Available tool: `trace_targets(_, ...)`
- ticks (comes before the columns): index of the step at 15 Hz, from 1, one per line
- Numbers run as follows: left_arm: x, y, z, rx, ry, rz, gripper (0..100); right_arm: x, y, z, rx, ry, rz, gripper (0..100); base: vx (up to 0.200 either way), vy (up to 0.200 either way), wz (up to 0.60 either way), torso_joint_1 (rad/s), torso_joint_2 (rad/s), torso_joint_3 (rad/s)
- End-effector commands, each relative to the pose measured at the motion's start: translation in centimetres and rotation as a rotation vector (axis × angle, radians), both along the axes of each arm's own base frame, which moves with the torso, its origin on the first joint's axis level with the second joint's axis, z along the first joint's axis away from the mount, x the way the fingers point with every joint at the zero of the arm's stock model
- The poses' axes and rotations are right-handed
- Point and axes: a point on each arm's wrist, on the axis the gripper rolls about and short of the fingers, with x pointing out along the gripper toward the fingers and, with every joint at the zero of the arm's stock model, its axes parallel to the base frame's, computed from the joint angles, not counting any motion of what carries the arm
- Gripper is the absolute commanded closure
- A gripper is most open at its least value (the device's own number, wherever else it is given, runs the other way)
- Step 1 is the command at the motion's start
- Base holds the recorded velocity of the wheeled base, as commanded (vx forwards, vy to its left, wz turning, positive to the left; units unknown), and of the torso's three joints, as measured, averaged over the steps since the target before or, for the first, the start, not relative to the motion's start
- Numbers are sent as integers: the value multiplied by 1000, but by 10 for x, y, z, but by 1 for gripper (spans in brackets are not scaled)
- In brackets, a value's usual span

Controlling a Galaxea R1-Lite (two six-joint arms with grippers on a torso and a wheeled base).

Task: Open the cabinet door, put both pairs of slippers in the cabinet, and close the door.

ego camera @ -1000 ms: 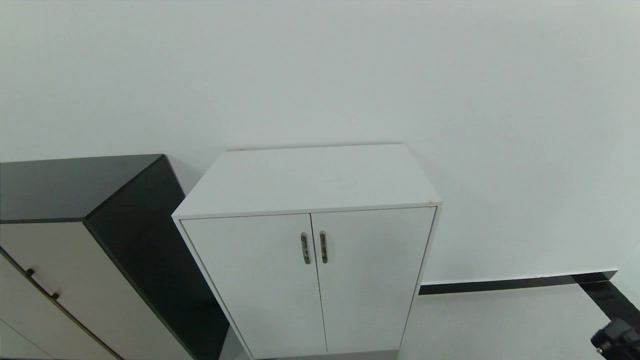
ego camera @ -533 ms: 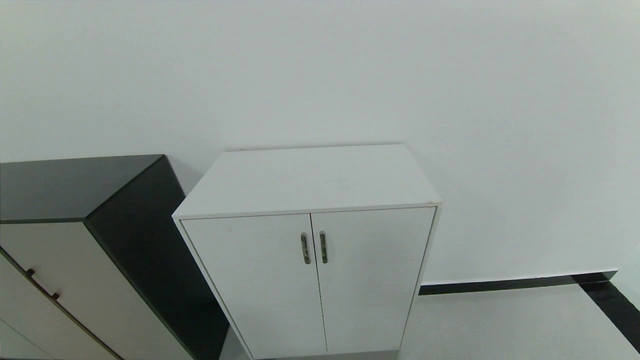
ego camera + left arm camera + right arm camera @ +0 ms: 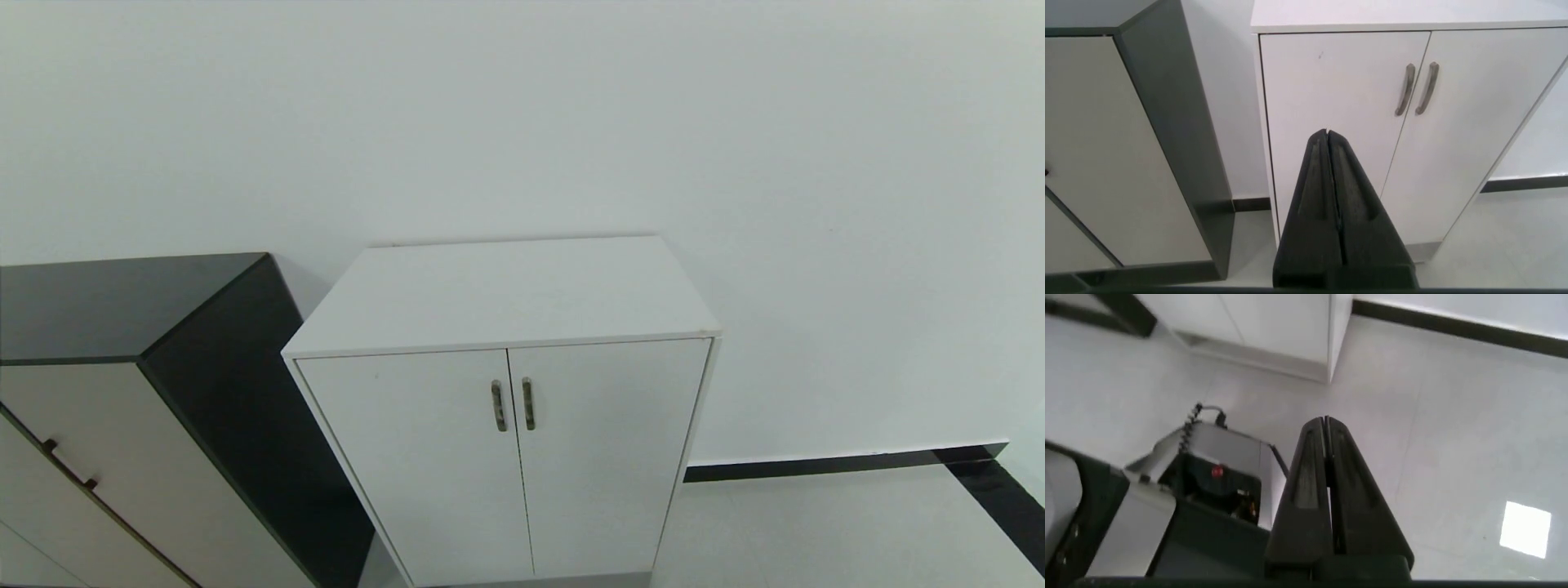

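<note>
The white cabinet (image 3: 441, 441) stands against the wall with both flat matte doors shut. Its slim metal bar handles (image 3: 497, 405) meet at the centre seam, ready for pulling. The left gripper (image 3: 1328, 135), black fingers pressed together, faces the left door. The right gripper (image 3: 1328, 422), fingers likewise together, points at the glossy floor (image 3: 1470, 441).

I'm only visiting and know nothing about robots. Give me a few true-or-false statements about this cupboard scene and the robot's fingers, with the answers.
1. Both doors of the white cabinet are shut. True.
2. The two handles sit at the doors' outer edges. False: they sit side by side in the middle, where the doors meet.
3. The left gripper has its fingers pressed together. True.
4. The right gripper holds a slipper. False: it is shut on nothing, above bare floor.
5. The dark-topped cabinet stands to the white cabinet's right. False: it stands on its left.
</note>
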Motion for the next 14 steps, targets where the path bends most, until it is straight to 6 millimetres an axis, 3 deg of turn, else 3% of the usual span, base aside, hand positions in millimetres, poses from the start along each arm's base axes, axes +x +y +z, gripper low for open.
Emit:
trace_targets(1,0,0,0,-1,1,0,100,-7,-3,2,30,-101,-59,100,0,0,0,0,0,0)
trace_targets(5,0,0,0,1,0,0,100,-22,-7,4,59,-295,-210,100,0,0,0,0,0,0)
trace_targets(14,0,0,0,1,1,0,100,-46,-8,1,93,-599,-301,100,0,0,0,0,0,0)
